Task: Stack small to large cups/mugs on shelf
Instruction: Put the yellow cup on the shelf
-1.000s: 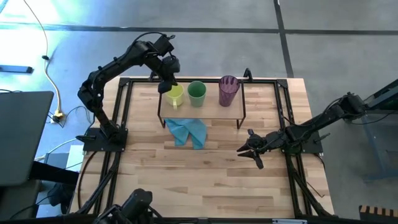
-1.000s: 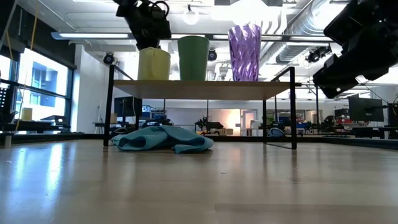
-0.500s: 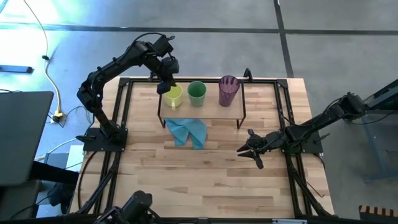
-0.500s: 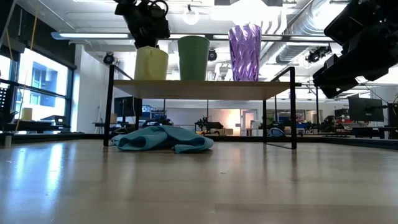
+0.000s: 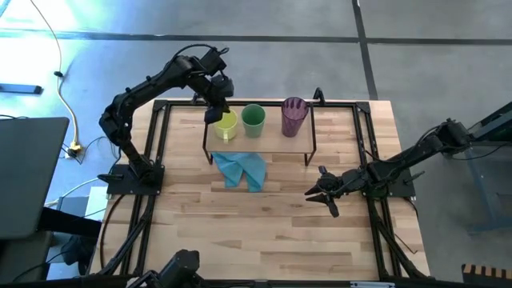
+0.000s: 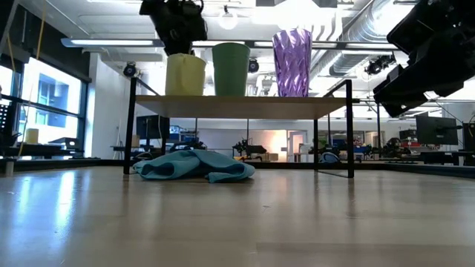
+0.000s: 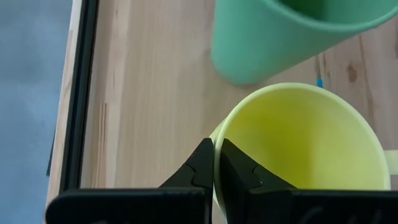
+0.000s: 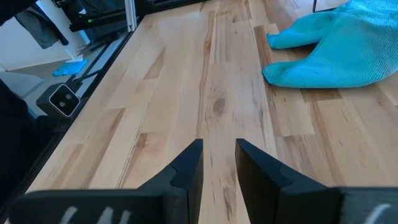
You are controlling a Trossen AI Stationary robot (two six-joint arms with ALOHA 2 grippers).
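Left hand pinches the yellow mug's rim on the shelf.

From above, the left hand (image 5: 214,112) sits on the yellow mug (image 5: 225,124), beside the green cup (image 5: 253,118) and purple tumbler (image 5: 293,114) on the shelf (image 5: 272,138). The right hand (image 5: 323,193) waits over the tabletop (image 5: 272,232), a little open. From low down, all three stand upright in a row. The wrist view shows both fingers (image 7: 202,167) clenched on the thin rim. The mug looks light, stiff and slippery, so the rim or handle seems the best hold.

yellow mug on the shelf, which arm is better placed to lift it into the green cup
Left. The left gripper is already shut on the yellow mug's rim, right beside the green cup on the shelf. The right gripper sits low over the table, far from the cups.
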